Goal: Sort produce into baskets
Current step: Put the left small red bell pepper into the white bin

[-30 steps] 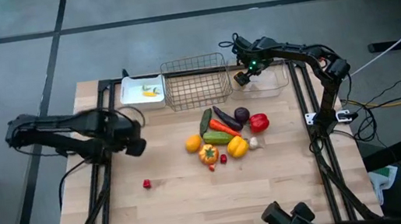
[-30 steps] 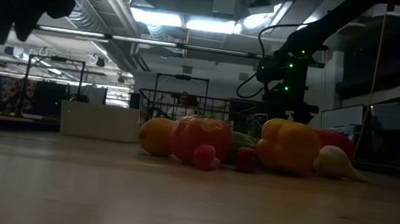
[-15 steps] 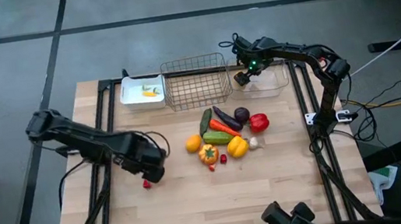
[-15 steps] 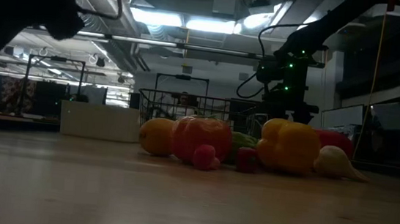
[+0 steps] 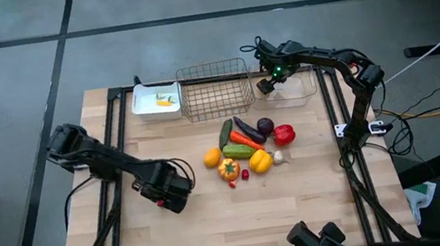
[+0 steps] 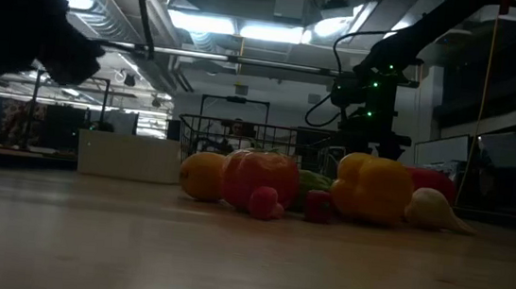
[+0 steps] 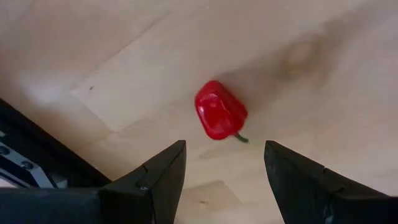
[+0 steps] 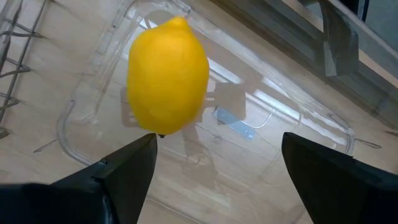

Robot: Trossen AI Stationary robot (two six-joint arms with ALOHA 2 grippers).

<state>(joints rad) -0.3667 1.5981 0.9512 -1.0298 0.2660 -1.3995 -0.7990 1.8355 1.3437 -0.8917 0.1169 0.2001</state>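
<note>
produce sits mostly in one loose heap near the middle of the wooden table (image 5: 216, 218), with a few pieces apart. going left to right: the left gripper (image 7: 221, 163) hangs low over the table's left part, its fingers parted and holding nothing, and a small red pepper piece (image 7: 219, 111) lies on the wood just ahead of the gap between them. toward the back, the white tray (image 5: 145, 107) holds a small yellow piece (image 5: 166, 101). beside it stands the wire-mesh basket (image 5: 215, 89).

in the heap, an orange (image 5: 212, 158) is leftmost, with an orange-red pepper (image 5: 228, 169) just beside it. behind them lie a green cucumber (image 5: 226, 132), a carrot (image 5: 242, 140) and a dark eggplant (image 5: 248, 129), close together and slanted. a tiny red piece (image 5: 244, 174) sits at the front, then a yellow pepper (image 5: 260, 161), a purple onion (image 5: 264, 125), a pale bulb (image 5: 278, 156) and a red pepper (image 5: 284, 135).

at the back right, the right gripper (image 8: 217, 165) hovers over the clear plastic bin (image 8: 292, 134), fingers spread wide and empty. a lemon (image 8: 168, 76) is over the bin's near end; whether it rests on the bottom cannot be told.
</note>
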